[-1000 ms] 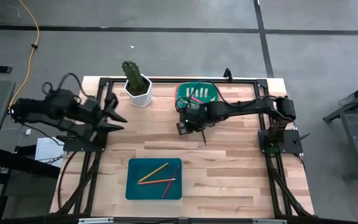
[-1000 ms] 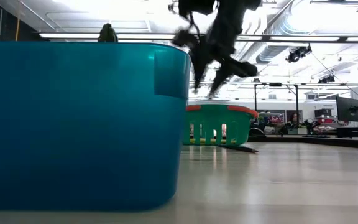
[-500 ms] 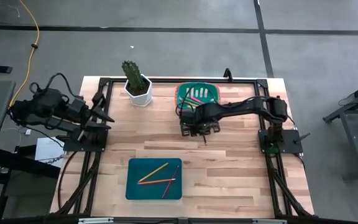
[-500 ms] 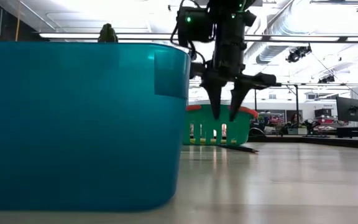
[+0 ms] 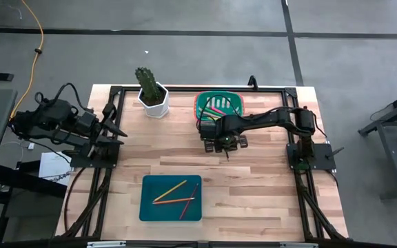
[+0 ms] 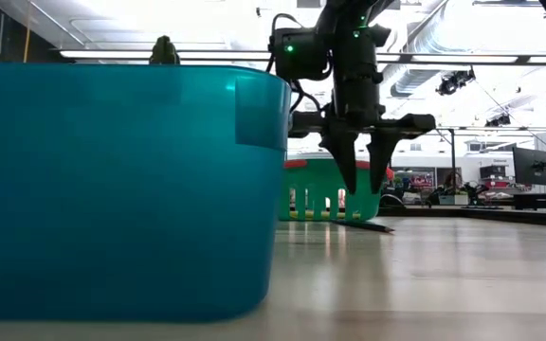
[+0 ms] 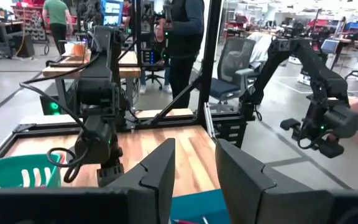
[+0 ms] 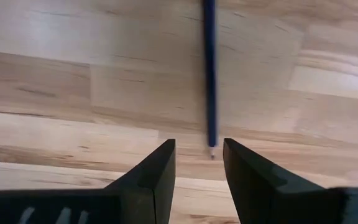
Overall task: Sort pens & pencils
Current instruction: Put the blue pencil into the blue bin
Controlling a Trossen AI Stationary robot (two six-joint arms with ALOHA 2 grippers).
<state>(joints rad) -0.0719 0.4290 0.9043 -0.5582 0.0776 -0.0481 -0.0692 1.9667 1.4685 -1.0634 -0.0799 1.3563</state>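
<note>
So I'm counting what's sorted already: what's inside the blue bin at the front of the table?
The blue bin holds several thin pencils, yellow, orange and red, lying crossed. No pens show there. From table height its solid wall hides the contents, and overlaps make an exact count uncertain.

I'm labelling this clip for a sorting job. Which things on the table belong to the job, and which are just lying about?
Job:
- dark pencil on the bare wood, under the open right claw
- pencils in the blue bin
- pens in the green basket

Just there:
- potted cactus
- left claw, open, parked at the table's edge
</note>
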